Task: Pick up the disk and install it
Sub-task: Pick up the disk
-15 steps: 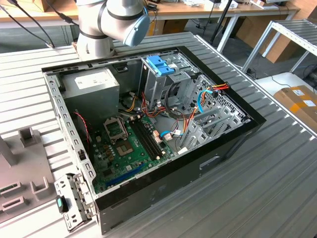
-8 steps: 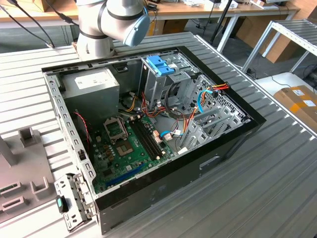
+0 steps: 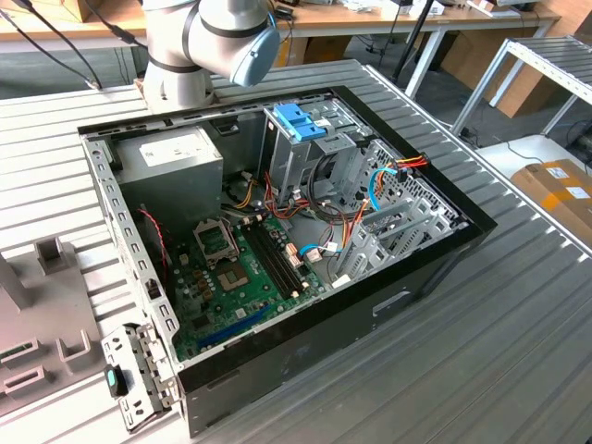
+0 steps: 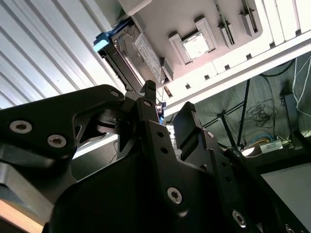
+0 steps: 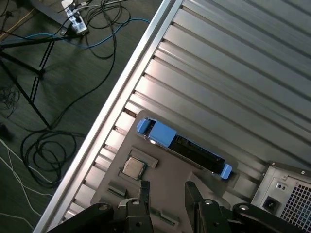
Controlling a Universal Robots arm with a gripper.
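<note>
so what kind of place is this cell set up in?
Probably a robotics lab or workshop rather than a factory line. An open computer case lies on a ribbed metal table, wooden workbenches stand behind it, and loose cables trail over the floor in the first wrist view.

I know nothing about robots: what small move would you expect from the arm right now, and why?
Probably ease the gripper toward the disk until its fingers straddle it. In the first wrist view the fingers are apart and hold nothing, and the disk stands on edge in the grey tray, clear of them.
</note>
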